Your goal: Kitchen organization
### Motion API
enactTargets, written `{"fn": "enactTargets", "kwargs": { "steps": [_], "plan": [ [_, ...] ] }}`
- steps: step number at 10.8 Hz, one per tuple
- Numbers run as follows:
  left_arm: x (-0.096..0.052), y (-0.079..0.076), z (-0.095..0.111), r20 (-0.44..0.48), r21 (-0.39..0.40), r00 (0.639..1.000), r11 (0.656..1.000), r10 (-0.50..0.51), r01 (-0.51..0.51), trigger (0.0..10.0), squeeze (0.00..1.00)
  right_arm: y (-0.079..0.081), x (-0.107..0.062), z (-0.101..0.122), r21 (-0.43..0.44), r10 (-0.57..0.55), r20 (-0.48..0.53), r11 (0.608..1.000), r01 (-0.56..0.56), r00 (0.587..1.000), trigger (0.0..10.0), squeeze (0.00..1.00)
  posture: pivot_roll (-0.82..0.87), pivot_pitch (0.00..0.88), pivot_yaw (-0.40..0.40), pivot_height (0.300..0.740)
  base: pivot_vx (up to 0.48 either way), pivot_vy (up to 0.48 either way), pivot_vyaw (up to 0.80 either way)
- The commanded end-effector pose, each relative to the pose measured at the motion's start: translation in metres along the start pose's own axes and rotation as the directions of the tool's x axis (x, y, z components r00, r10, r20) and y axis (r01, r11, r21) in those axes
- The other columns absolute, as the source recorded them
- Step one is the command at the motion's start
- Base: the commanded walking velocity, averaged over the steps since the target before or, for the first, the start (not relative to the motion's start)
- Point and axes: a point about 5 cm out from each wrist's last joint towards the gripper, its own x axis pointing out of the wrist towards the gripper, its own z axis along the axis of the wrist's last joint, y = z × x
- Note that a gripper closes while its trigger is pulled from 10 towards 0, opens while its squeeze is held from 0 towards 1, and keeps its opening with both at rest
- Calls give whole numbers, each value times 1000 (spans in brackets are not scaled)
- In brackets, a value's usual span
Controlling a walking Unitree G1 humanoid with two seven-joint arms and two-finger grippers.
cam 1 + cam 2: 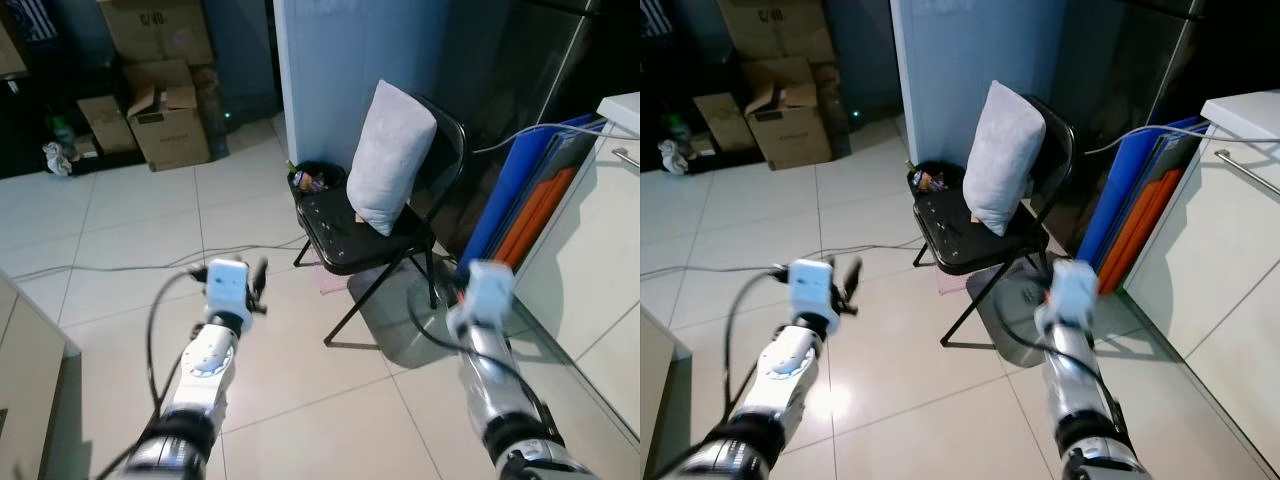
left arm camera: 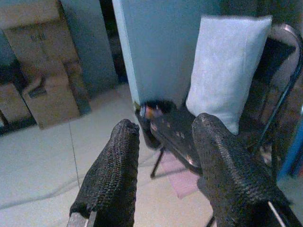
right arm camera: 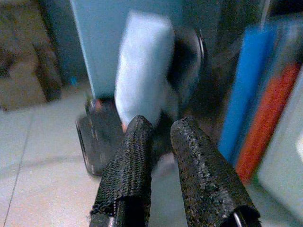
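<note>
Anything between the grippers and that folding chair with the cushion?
Nothing visible. Bare tile floor lies between both grippers and the black folding chair. The left gripper and right gripper hang in the air short of it, jaws empty. A cable crosses the floor off to the left.

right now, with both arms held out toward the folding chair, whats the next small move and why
Probably step closer to the black folding chair. Both the left gripper and right gripper hang open above the tiled floor, short of the seat. The grey pillow leans upright against the backrest, the nearest thing to tidy, and neither gripper touches it.
</note>
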Motion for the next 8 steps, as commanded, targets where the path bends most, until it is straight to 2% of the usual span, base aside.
{"fn": "enactTargets", "kwargs": {
  "steps": [1, 3, 4, 6, 8],
  "plan": [
    [-6, 1, 0, 22, 6, 1000, 1000, 0, 0, 10000, 0, 3, -3, 3, 1, 1, 32, 1000, -1, 999, 10000, 0, 67, 0, 55, 740, 0, 0, 0],
    [-22, 3, 7, 85, 11, 996, 1000, 9, -10, 10000, 0, 3, -10, 16, -2, -12, 120, 1000, 12, 993, 10000, 0, 73, 0, 53, 740, 0, 0, 0],
    [-24, 2, 9, 97, 16, 995, 1000, 3, -5, 10000, 0, 3, -12, 15, -9, -13, 119, 1000, 14, 993, 10000, 0, 76, 0, 54, 740, 0, 0, 0],
    [-31, 5, 8, 58, 31, 998, 999, -22, 20, 10000, 0, 8, -20, 12, -42, -6, 93, 999, 10, 996, 10000, 0, 24, 0, 103, 740, 0, 0, 0],
    [-39, 3, 6, 26, 8, 999, 999, -40, 40, 10000, 0, 3, -28, 10, -30, -14, 76, 999, 16, 997, 10000, 0, 11, 0, 105, 740, 0, 0, 0]
  ]
}}
